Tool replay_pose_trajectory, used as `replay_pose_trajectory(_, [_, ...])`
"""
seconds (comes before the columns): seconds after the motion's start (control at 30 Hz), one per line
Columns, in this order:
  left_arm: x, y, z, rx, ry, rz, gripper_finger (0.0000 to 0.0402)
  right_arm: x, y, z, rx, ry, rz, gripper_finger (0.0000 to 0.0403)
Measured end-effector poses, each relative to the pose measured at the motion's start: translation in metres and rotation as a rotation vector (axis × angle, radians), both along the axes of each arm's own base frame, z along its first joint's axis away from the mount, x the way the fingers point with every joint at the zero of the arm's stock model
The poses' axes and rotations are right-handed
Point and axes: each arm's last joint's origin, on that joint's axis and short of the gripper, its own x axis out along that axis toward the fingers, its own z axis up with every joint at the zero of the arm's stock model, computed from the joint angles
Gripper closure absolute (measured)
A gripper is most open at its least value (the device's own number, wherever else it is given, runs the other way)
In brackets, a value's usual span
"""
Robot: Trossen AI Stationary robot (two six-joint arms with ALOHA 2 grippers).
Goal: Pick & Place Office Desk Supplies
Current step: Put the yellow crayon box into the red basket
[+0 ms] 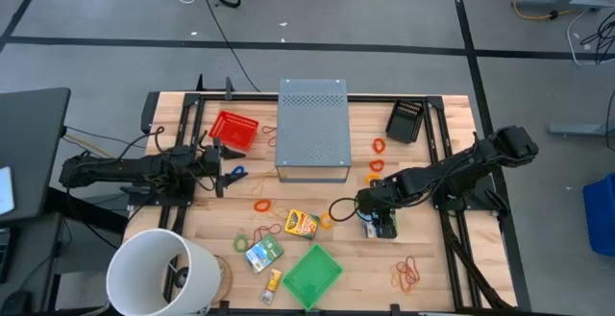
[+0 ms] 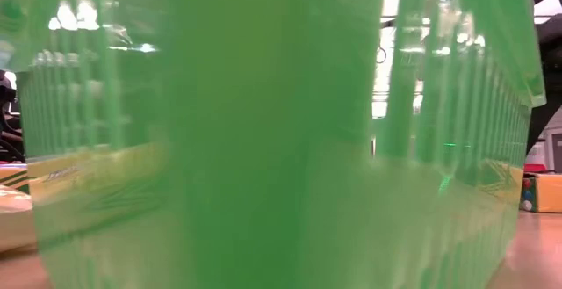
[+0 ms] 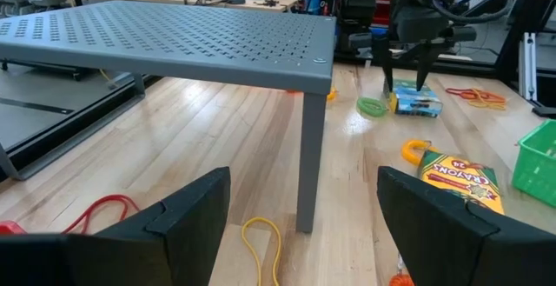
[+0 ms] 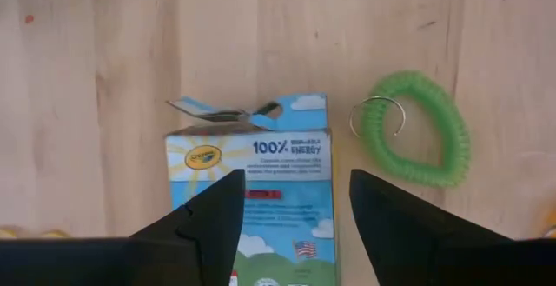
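Right end effector [image 4: 287,225] hangs directly above a blue-white crayon packet [image 4: 252,199] on the tabletop [image 1: 432,258], its two fingers partly open, the left one over the packet and the right one just past its right edge. From the right wrist view they do not seem to press it yet, so I judge that the grasp is only being prepared, not made. A green coiled loop [image 4: 415,140] with a metal ring lies just beside the packet.

The left end effector [image 3: 300,225] waits at the left side of the tabletop with its fingers spread wide and nothing between them. It looks toward the grey perforated box [image 3: 174,38], and a yellow loop [image 3: 265,242] lies on the wood in front of it.

As for progress, I think the task is near its beginning. Almost all supplies are lying loose: a yellow-orange crayon packet [image 1: 301,224], a green-white packet [image 1: 263,253], orange loops [image 1: 376,165] near the grey box, red and orange loops [image 1: 408,274] at the near right, and a small yellow item [image 1: 273,281]. The green basket [image 1: 311,274] appears to have nothing in it in the high view, the red basket [image 1: 233,128] also, and I cannot tell what is inside the black holder [image 1: 405,121]. The white bucket [image 1: 154,273] stands at the near left corner. So nearly every item remains to be placed, and which container is the goal I cannot say.
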Motion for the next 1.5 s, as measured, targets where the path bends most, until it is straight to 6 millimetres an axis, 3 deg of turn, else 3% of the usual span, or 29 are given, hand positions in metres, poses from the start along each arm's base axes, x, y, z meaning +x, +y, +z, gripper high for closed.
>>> replay_pose_trajectory(0.33, [0.000,0.000,0.000,0.000,0.000,0.000,0.0110,0.008,0.004,-0.021,0.032,0.075,0.026,0.0230])
replay_pose_trajectory(0.57, [0.000,0.000,0.000,-0.001,0.001,0.000,0.0110,0.009,0.005,-0.021,0.045,0.063,0.043,0.0238])
replay_pose_trajectory(0.67, [0.000,0.000,0.000,-0.001,0.001,0.000,0.0110,0.010,0.006,-0.021,0.071,0.053,0.048,0.0273])
replay_pose_trajectory(0.87, [0.000,0.000,0.000,-0.001,0.001,0.000,0.0110,0.011,0.010,-0.020,0.128,0.045,0.078,0.0389])
replay_pose_trajectory(1.33, [0.000,0.000,0.000,-0.007,0.000,0.001,0.0110,0.013,0.042,-0.018,0.096,-0.104,0.115,0.0402])
replay_pose_trajectory(1.5, [0.000,0.000,0.000,-0.013,-0.001,0.002,0.0110,0.018,0.054,-0.008,0.025,-0.170,0.096,0.0402])
